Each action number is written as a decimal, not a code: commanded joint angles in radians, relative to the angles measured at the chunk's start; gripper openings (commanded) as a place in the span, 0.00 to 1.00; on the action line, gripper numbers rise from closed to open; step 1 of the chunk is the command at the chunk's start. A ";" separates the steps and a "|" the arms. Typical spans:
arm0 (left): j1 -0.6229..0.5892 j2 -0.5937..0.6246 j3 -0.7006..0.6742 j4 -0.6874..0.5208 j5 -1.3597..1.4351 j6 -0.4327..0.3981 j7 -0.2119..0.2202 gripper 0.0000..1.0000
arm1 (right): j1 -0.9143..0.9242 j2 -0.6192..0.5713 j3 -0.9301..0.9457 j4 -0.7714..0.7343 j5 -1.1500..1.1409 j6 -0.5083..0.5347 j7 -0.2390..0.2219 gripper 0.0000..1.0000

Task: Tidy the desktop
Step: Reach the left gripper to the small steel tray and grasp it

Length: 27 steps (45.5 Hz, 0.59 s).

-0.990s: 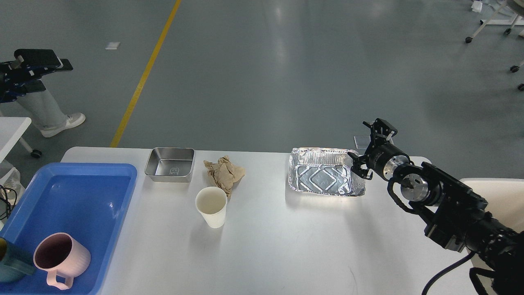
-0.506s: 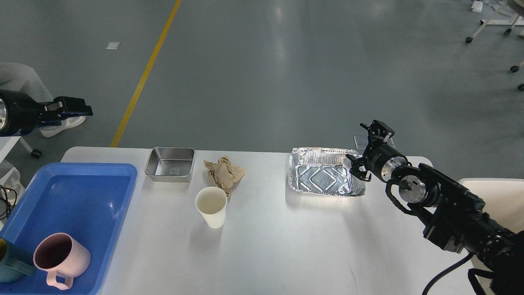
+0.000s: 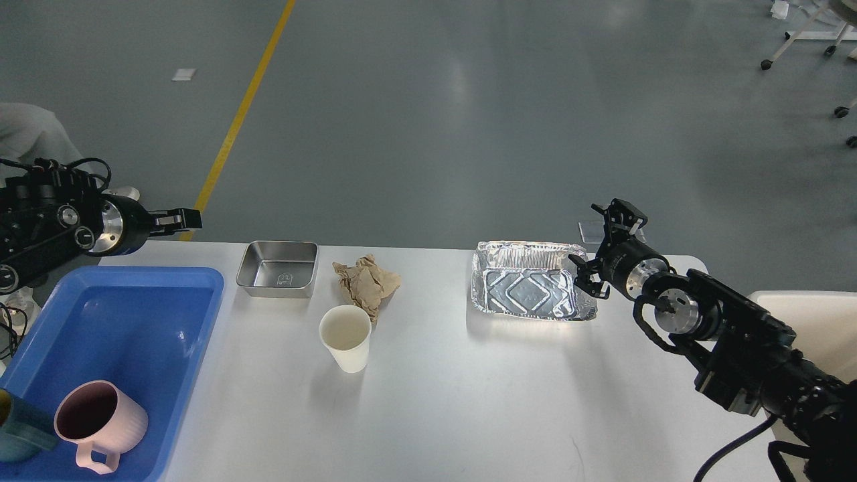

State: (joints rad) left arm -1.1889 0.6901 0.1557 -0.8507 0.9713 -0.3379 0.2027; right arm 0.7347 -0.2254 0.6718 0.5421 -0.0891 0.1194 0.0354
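Head view, looking down: matte white rectangular desktop (image 3: pixel 469 402) fills the lower frame, its near edge cut off at the bottom.

Blue plastic tray (image 3: pixel 201 314) at the left end, cropped by the frame corner, holding a pink ribbed mug (image 3: pixel 100 422) and a teal vessel (image 3: pixel 17 432) mostly out of frame.

Square stainless steel pan (image 3: pixel 278 269), crumpled brown paper (image 3: pixel 367 282) and white paper cup (image 3: pixel 345 338) stand mid-desk; the cup partly overlaps the paper's near edge.

Rectangular aluminium foil tray (image 3: pixel 529 289) sits toward the right.

Right gripper (image 3: pixel 604 249), fingers spread wide, is at the foil tray's right rim; contact cannot be told.

Left gripper (image 3: pixel 181 219) hovers beyond the desk's far left corner, seen side-on; finger spacing cannot be told.
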 commanded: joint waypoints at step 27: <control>0.173 -0.360 -0.004 0.386 -0.054 0.243 -0.055 0.84 | -0.014 -0.005 -0.001 -0.001 0.000 0.005 0.000 1.00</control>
State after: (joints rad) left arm -1.0257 0.3634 0.1459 -0.4938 0.9249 -0.0948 0.1703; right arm 0.7220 -0.2303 0.6703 0.5413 -0.0891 0.1243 0.0353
